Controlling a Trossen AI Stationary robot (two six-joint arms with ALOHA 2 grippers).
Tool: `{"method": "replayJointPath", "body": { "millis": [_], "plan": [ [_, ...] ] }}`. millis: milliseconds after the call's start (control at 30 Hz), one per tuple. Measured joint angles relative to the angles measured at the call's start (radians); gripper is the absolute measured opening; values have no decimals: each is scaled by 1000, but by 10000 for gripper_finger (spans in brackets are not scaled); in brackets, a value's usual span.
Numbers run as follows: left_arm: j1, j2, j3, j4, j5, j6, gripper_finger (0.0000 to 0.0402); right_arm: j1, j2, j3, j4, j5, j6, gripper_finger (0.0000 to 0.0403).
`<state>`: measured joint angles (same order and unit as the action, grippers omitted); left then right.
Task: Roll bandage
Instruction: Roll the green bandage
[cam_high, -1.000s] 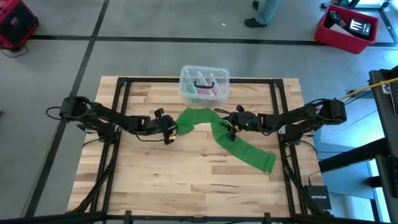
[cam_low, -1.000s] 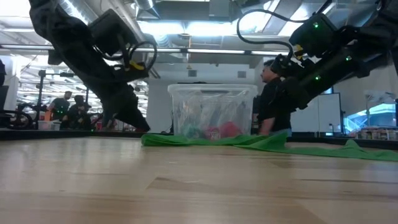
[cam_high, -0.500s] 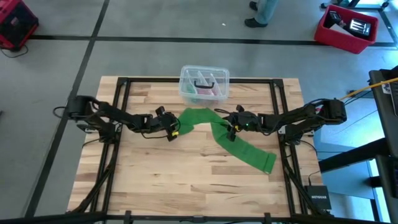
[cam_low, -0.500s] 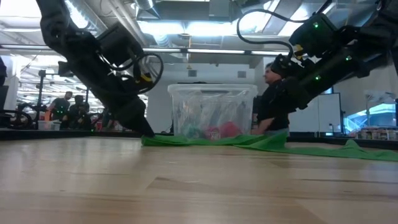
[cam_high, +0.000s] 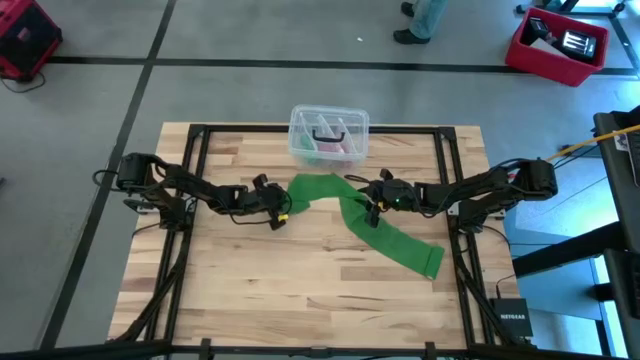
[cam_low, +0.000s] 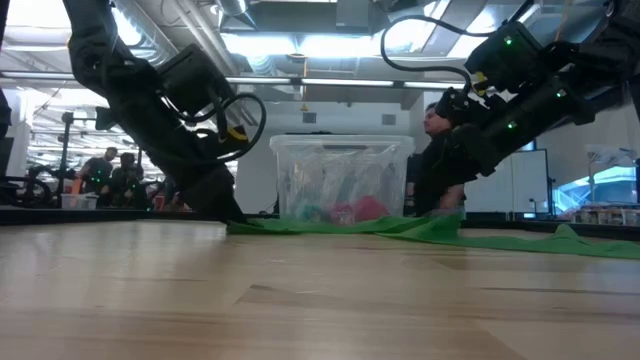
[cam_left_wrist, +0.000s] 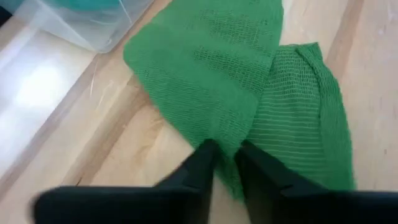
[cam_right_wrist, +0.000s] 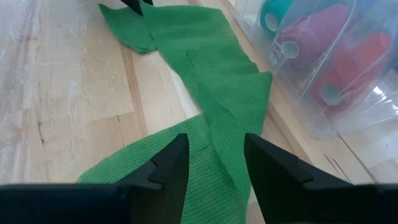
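Green bandage (cam_high: 365, 220) spans worktop (cam_high: 300, 290) centre; left claw (cam_high: 283, 212) pinches its left end; right claw (cam_high: 372, 208) spread above the middle.

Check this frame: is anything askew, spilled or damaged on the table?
Nothing spilled or damaged. The bandage lies unrolled, bent and partly folded over itself rather than straight. The left gripper pinches its end; the right gripper straddles its middle, open. The clear box sits upright behind it.
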<state>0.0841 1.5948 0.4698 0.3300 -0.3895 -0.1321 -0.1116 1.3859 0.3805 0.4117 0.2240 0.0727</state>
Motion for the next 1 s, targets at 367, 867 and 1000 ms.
{"method": "replayJointPath", "body": {
  "millis": [367, 867, 1000],
  "plan": [
    [-72, -100, 79, -200, -51, 2, 5, 1, -156, 0, -153, -80, 83, 159],
    [-147, -315, 286, -676, -63, 51, 4, 51, -263, 0, -334, -321, 182, 159],
    [-156, -378, 336, -742, -68, -1, 2, 120, -263, 0, -346, -313, 182, 159]
  ]
}}
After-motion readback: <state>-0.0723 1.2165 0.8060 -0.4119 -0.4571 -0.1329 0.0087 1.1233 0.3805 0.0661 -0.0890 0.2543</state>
